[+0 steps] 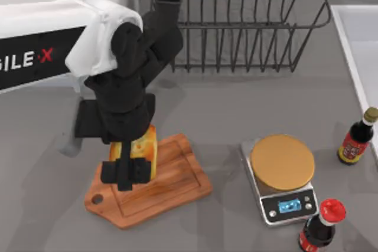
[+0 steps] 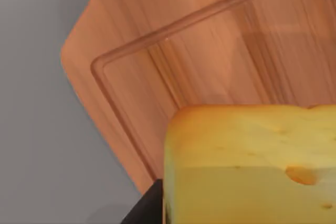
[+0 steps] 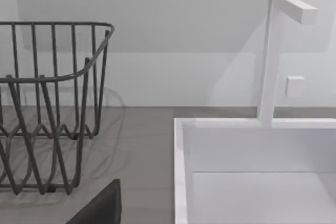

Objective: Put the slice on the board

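From my remote station I count one wooden board (image 1: 168, 187) on the grey surface (image 1: 236, 116), and one yellow slice (image 1: 147, 146) over it. There is one silver digital scale (image 1: 280, 181), topped by one round tan disc (image 1: 282, 162). I count two dark sauce bottles: one with a red cap (image 1: 322, 225), one with a tan cap (image 1: 357, 137). One dark wire rack (image 1: 248, 22) stands at the back. One white sink (image 3: 252, 177) with one white faucet (image 3: 275, 51) sits at the right. One arm (image 1: 59, 39) is over the surface.

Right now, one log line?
left claw: shut on yellow-orange spotted cheese slice | over brown wooden cutting board | slice unreleased
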Controlling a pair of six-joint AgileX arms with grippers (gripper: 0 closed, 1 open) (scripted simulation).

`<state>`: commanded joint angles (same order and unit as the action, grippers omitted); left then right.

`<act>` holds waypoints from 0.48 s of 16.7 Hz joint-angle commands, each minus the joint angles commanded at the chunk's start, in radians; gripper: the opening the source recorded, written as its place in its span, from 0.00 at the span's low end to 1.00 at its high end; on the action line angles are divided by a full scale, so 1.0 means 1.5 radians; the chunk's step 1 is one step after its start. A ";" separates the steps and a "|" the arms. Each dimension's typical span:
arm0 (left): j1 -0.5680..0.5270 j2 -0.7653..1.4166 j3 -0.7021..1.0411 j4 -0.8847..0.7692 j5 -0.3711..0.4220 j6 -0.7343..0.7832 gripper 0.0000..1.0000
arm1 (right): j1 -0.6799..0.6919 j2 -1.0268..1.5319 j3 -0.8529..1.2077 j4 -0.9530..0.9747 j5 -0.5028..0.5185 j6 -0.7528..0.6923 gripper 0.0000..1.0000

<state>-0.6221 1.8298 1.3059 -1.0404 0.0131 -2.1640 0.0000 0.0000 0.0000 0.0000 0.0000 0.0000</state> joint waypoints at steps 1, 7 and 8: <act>-0.004 0.000 0.001 0.000 0.000 -0.008 0.00 | 0.000 0.000 0.000 0.000 0.000 0.000 1.00; -0.001 -0.002 -0.002 0.001 0.000 -0.007 0.00 | 0.000 0.000 0.000 0.000 0.000 0.000 1.00; -0.001 0.001 -0.006 0.007 0.000 -0.007 0.00 | 0.000 0.000 0.000 0.000 0.000 0.000 1.00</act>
<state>-0.6237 1.8307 1.2975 -1.0303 0.0133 -2.1745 0.0000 0.0000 0.0000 0.0000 0.0000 0.0000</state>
